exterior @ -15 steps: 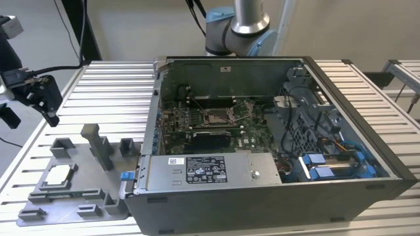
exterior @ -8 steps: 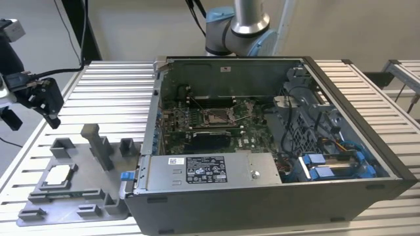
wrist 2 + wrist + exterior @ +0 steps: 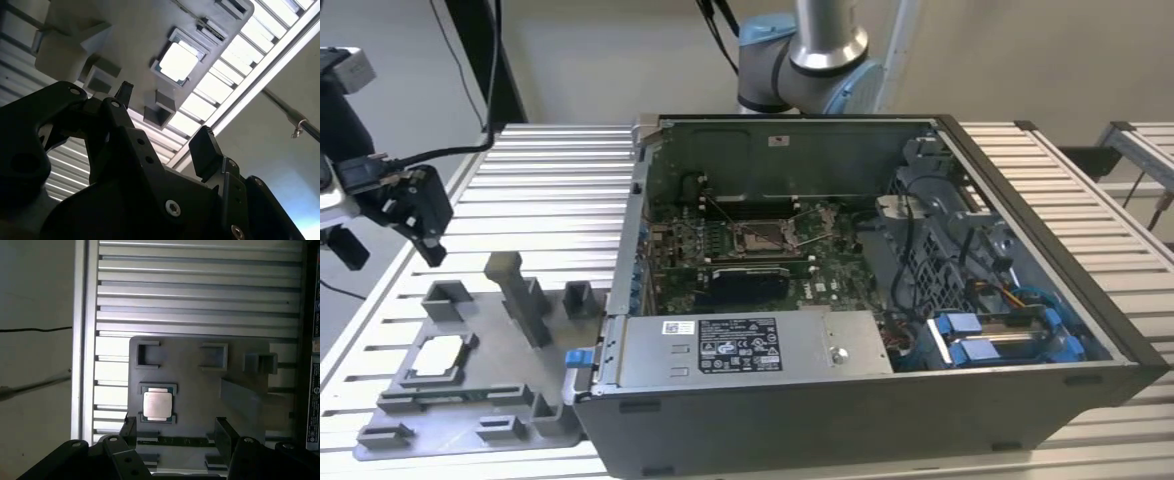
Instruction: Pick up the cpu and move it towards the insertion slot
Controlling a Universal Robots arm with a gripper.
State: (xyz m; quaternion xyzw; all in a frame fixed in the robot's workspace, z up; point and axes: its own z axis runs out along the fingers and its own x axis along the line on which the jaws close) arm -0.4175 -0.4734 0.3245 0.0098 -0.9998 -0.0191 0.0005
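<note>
the cpu [image 3: 157, 404], a small flat square with a pale silvery face and a darker rim, lies flat in a recess of the grey tray [image 3: 195, 385], untouched, while the gripper [image 3: 176, 434] hovers near it, fingers wide apart and empty.

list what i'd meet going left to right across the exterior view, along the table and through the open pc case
cpu → tall grey post → insertion slot → blue plastic brackets
</note>
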